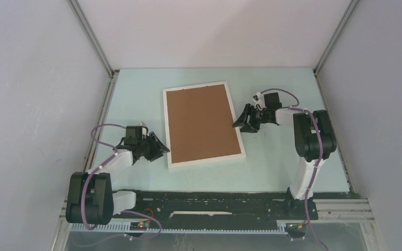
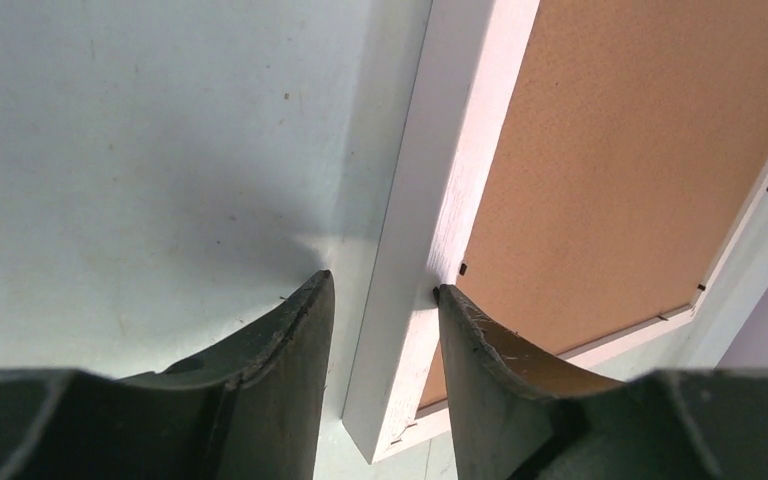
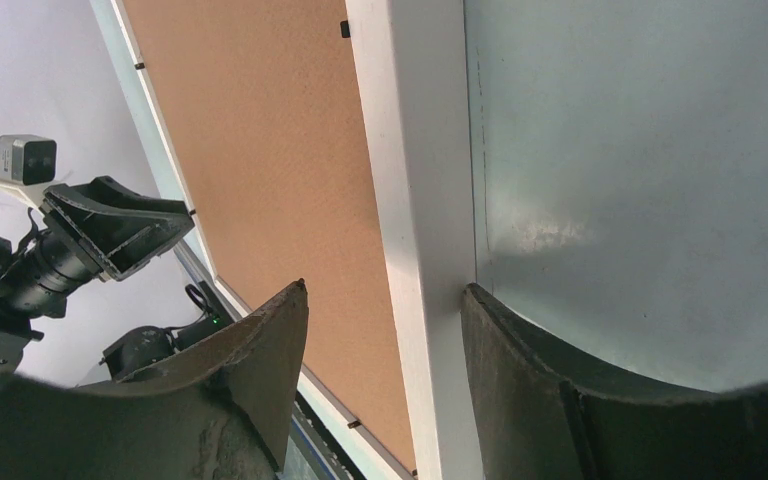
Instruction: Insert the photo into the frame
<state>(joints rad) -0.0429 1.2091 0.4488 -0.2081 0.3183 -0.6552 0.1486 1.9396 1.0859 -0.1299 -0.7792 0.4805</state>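
Observation:
The white frame [image 1: 204, 159] lies flat on the pale green table with the brown backing board [image 1: 201, 121] filling its opening. The photo is not visible in any view. My left gripper [image 1: 159, 149] is open at the frame's near left corner. In the left wrist view the gripper [image 2: 380, 285] straddles the white frame rail [image 2: 460, 150], with one fingertip [image 2: 450, 300] at the rail's inner edge beside the board [image 2: 640, 150]. My right gripper [image 1: 241, 121] is open at the frame's right side. In the right wrist view it [image 3: 385, 290] straddles the rail [image 3: 410, 150], one finger over the board [image 3: 260, 130].
Grey enclosure walls stand on the left, right and back. A black rail with cables [image 1: 214, 201] runs along the near edge between the arm bases. The left gripper [image 3: 110, 225] shows across the frame in the right wrist view.

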